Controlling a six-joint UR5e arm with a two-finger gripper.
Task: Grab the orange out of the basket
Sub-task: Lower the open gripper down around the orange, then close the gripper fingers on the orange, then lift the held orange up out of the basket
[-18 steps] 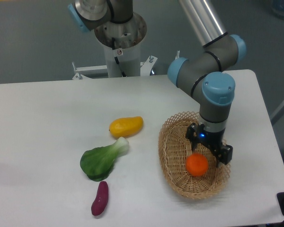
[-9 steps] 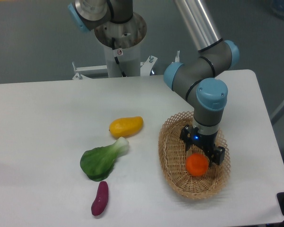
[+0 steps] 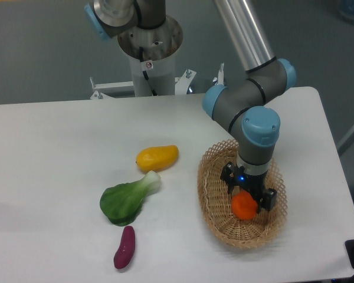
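The orange (image 3: 243, 207) lies inside the tan wicker basket (image 3: 211, 197) at the right of the table. My gripper (image 3: 248, 191) points straight down into the basket, directly over the orange. Its two black fingers stand on either side of the fruit's top, one at the upper left and one at the right (image 3: 269, 199). The jaws are still spread wider than the orange, and its upper part is hidden by the gripper body. The orange rests on the basket floor.
A yellow mango-shaped fruit (image 3: 157, 157), a green leafy vegetable (image 3: 127, 199) and a purple sweet potato (image 3: 124, 247) lie left of the basket. The robot's base column (image 3: 149, 47) stands behind the table. The table's right edge is close to the basket.
My gripper has moved left and down, from beside the orange's upper right to straddling it. The orange and the basket have not moved.
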